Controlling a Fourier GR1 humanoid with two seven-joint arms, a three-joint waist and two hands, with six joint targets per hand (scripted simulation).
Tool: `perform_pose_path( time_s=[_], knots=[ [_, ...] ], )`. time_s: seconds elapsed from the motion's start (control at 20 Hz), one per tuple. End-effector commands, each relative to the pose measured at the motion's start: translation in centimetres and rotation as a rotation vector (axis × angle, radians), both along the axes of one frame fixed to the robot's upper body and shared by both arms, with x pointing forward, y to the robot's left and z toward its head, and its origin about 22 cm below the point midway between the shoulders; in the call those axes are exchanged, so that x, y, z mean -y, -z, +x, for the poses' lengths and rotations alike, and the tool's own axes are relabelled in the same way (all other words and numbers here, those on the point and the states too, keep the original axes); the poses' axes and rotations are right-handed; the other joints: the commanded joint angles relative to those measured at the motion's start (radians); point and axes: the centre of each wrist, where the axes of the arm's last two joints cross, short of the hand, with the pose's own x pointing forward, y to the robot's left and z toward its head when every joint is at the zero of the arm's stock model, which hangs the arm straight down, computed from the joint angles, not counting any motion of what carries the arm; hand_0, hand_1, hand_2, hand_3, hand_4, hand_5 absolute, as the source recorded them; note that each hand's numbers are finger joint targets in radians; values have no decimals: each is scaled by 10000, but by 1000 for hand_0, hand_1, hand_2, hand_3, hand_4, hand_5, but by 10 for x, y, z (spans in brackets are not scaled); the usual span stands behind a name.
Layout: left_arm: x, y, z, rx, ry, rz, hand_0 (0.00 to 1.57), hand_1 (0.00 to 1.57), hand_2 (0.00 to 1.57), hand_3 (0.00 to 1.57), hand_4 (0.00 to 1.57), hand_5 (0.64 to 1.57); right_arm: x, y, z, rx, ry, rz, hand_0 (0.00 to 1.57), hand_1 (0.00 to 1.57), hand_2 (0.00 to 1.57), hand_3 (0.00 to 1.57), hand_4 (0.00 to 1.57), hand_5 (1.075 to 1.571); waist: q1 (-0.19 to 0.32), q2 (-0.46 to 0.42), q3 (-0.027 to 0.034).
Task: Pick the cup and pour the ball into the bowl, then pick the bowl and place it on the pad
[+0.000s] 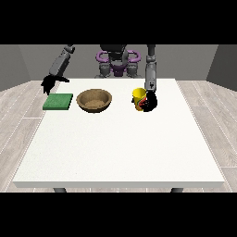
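Observation:
A yellow cup (138, 96) stands at the table's far right-of-centre, with a red spot low on its side. The hand at the view's right (149, 102) is pressed against the cup's right side, its fingers wrapped round it. A brown wooden bowl (94, 100) sits to the cup's left, and I see nothing inside it. Left of the bowl lies a flat green pad (58, 101). The hand at the view's left (47, 84) hangs above the table's far left corner, just behind the pad, holding nothing. The ball does not show.
The white table (120, 148) stretches wide towards the camera in front of the three objects. The robot's torso (117, 60) stands behind the far edge. Wood floor surrounds the table.

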Motion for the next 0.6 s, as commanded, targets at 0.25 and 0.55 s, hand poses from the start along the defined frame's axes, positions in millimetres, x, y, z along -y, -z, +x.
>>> perform_pose_path(
  time_s=[0.25,0.55],
  knots=[
    [22,-4,10,-1949,-1676,3658,1396,1396,1571,1571,1245,1532,-21,2,24,-1476,-503,44,0,0,231,174,268,1552,-325,-1771,-195],
    [52,11,10,-3160,-1979,6475,1441,1441,1571,1571,1210,1562,-34,27,23,-2204,-465,146,0,0,184,159,313,1549,-87,-2763,-178]
  ],
)
